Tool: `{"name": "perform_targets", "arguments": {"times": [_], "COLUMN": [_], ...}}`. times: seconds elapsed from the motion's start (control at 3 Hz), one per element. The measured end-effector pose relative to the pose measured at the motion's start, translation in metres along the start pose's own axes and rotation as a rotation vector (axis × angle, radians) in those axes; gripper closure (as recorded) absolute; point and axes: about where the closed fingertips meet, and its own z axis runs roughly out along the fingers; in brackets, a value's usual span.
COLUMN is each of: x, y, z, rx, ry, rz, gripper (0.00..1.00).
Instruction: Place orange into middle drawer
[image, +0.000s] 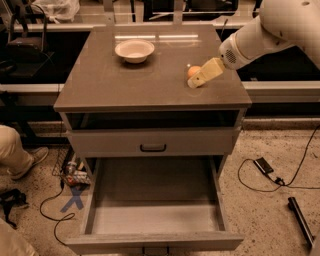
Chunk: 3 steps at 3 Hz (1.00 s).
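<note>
The orange sits on the right part of the grey-brown cabinet top. My gripper reaches in from the right on the white arm; its tan tip hovers in front of the orange in view and covers part of it. The middle drawer is pulled out at the bottom front, and its pale grey floor is bare. The drawer front with the black handle above it is closed.
A shallow white bowl stands at the back left of the cabinet top. Cables and a small dark device lie on the floor to the right. A person's leg and shoe are at the left, with clutter beside the cabinet.
</note>
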Motion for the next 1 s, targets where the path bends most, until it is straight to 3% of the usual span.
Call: {"name": "perform_targets", "arguments": {"times": [0.33,0.67,1.0], "x": [-0.021,-0.025,-0.022], "y": [-0.007,-0.006,-0.002], "z": [0.049,0.061,0.07], "rx": [0.0,-0.007,-0.02], "ry": [-0.021,-0.018,-0.006], "rz": [0.054,0.058,0.068], "gripper": [0.0,0.0,0.17]}}
